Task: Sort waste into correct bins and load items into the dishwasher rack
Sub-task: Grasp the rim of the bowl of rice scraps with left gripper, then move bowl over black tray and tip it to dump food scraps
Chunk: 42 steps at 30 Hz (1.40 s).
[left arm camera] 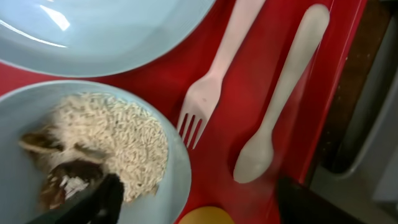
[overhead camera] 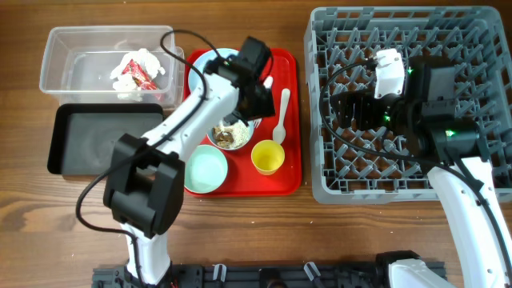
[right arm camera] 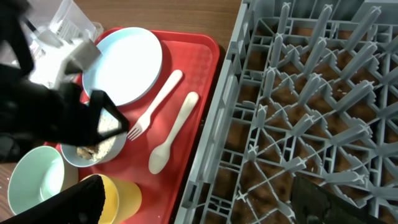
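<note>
Spill risk first: left fingers [left arm camera: 202, 198] hang spread, gripping nothing, one tip over the inside of the pale blue-white bowl [left arm camera: 25, 106], close to the rice & brown scraps [left arm camera: 118, 137]. A skewed pinch on the rim could tip it and dump food on the red tray [left arm camera: 249, 93], or knock the fork [left arm camera: 208, 93] & spoon [left arm camera: 280, 112] alongside. Left arm reaches fwd across the tray, wrist pitched down. Further off, right fingers [right arm camera: 202, 199] are spread too, empty, above the rack [overhead camera: 352, 192]. Wrapper [overhead camera: 138, 72] sits in the clear tub [overhead camera: 48, 56].

Fork [left arm camera: 216, 73] beside spoon [left arm camera: 283, 93]; bowl [left arm camera: 18, 112] holds what looks like rice [left arm camera: 124, 130].
</note>
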Motion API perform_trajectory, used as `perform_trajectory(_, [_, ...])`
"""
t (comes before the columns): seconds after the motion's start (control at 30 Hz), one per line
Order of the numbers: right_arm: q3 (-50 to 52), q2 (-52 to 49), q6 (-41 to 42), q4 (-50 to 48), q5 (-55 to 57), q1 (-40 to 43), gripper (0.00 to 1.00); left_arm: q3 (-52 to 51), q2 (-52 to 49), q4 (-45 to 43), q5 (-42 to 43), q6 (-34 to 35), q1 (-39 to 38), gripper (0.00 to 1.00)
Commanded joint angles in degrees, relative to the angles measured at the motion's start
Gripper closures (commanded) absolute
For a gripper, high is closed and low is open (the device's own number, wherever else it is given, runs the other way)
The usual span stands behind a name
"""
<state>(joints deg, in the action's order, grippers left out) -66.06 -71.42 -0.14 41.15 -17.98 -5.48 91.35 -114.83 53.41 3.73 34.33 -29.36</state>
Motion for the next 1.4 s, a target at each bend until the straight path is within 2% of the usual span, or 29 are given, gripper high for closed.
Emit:
perform_trajectory(0.0, [-1.31, -0.59, 0.39, -0.04, 0.28, -0.24, 0.04, -4.17, -0.39, -3.06, -1.05, 2.19, -0.44, 0.32])
perform_trajectory(0.27, [-1.31, -0.59, 1.73, 0.00, 0.31, -0.24, 0.04, -9.42, -0.39, -8.50, -1.25, 2.16, -0.42, 0.74])
perform_trajectory(0.47, [-1.31, -0.59, 1.77, -0.02, 0.31, -0.24, 0.04, -9.70, -0.39, -8.92, -1.25, 2.14, -0.44, 0.80])
perform_trajectory(0.5, [-1.31, -0.59, 1.75, -0.02, 0.31, -0.24, 0.04, -9.70, -0.42, -8.98, -1.25, 2.14, -0.44, 0.87])
perform_trajectory(0.6, [-1.31, -0.59, 1.75, -0.02, 0.31, -0.24, 0.04, -9.70, -0.61, -9.09, -1.22, 2.14, -0.55, 0.96])
perform_trajectory(0.8, [-1.31, -0.59, 1.77, -0.07, 0.31, -0.24, 0.04, -9.68, -0.76, -9.07, -0.02, 2.12, -0.74, 0.96])
perform_trajectory(0.97, [-1.31, -0.59, 1.75, -0.09, 0.31, -0.24, 0.04, -7.41, 1.44, -7.30, 7.32, -1.31, 0.31, 0.96])
perform_trajectory(1.13, [-1.31, -0.59, 1.75, -0.09, 0.31, -0.24, 0.04, -2.91, 6.08, -4.15, 12.48, -2.86, 3.67, 0.96])
perform_trajectory(1.37, [-1.31, -0.59, 1.75, -0.09, 0.31, -0.24, 0.04, -2.34, 13.84, -0.98, 17.77, -4.39, 10.54, 0.96])
